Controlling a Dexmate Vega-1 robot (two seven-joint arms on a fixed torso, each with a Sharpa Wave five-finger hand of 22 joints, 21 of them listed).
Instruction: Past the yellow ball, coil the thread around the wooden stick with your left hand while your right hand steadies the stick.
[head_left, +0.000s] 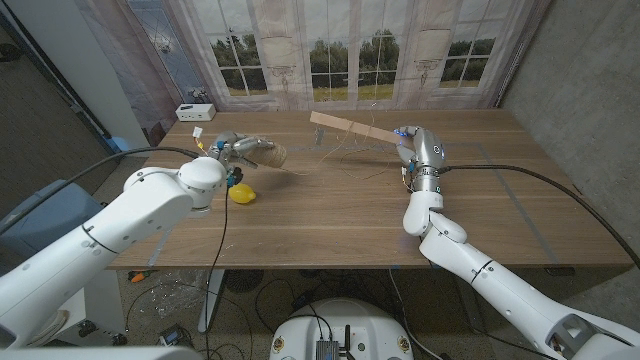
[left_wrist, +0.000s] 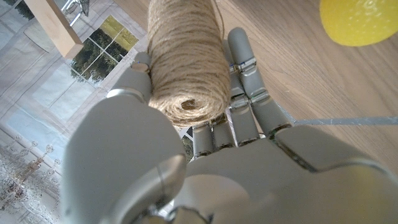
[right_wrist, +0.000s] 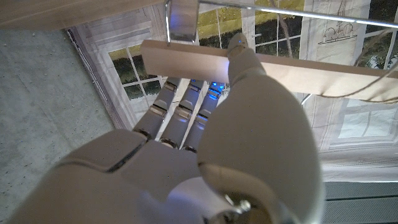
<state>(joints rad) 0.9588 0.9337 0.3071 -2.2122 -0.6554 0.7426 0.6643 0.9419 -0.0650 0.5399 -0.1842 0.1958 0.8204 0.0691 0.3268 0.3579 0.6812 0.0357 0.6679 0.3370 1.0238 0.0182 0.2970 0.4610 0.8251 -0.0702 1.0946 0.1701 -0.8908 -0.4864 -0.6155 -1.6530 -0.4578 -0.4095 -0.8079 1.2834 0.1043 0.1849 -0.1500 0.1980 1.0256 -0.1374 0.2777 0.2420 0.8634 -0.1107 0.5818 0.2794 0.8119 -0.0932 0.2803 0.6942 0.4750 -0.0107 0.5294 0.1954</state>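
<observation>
My left hand (head_left: 238, 150) grips a spool of brown thread (head_left: 268, 154) above the table's left part. In the left wrist view the spool (left_wrist: 186, 68) lies between the thumb and fingers of that hand (left_wrist: 205, 155). The yellow ball (head_left: 242, 193) (left_wrist: 360, 22) lies on the table just in front of it. The pale wooden stick (head_left: 350, 126) (right_wrist: 186, 59) slants across the far middle. My right hand (head_left: 412, 145) (right_wrist: 205, 162) holds its right end. Loose thread (head_left: 345, 152) trails from the spool towards the stick.
A metal clip (head_left: 320, 136) (right_wrist: 183, 18) shows below the stick near its left end. A white box (head_left: 195, 110) sits at the table's (head_left: 330, 225) far left corner. Curtained windows stand behind the far edge.
</observation>
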